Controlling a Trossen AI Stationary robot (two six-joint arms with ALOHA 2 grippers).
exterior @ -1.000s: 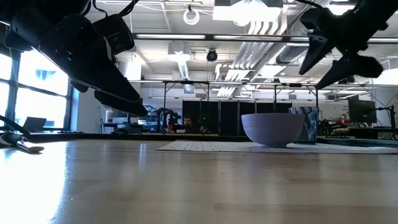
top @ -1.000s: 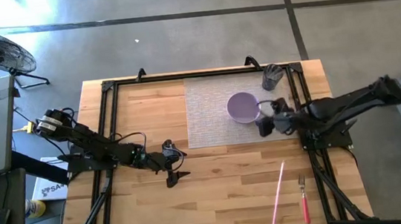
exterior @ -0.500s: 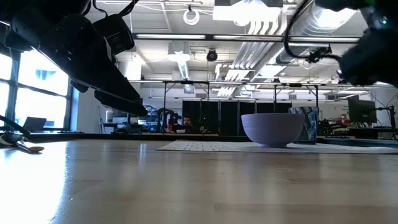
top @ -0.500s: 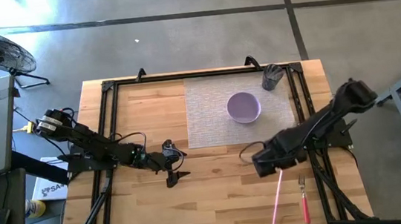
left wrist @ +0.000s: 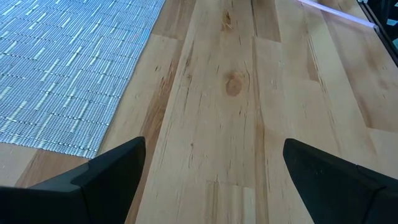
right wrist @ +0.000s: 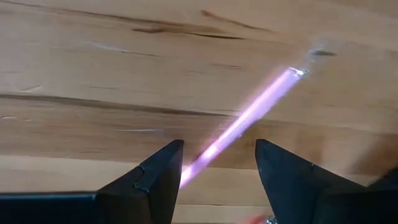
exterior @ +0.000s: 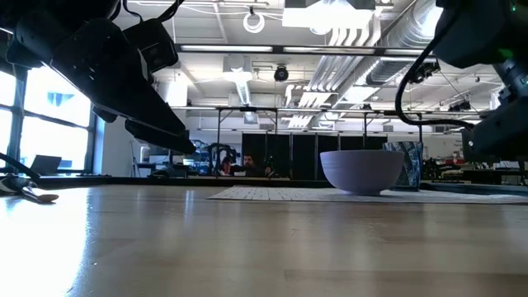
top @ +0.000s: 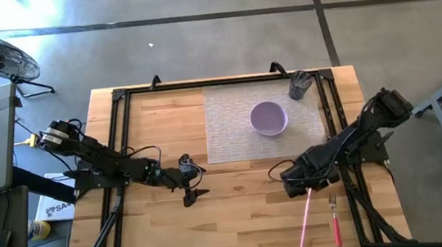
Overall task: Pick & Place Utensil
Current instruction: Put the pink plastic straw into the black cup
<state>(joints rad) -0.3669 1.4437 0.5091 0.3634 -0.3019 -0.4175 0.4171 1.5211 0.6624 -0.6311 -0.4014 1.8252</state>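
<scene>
Slim translucent pink stick (right wrist: 249, 118) between right gripper's (right wrist: 214, 163) dark wedge-shaped fingers

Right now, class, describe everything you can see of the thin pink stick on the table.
The pink stick is a long, slim, translucent rod, plastic by its look, lying flat and slanted on the bare wooden table, beside a red-handled fork. The right gripper hangs over its upper end, open fingers either side, apparently not touching it.
</scene>
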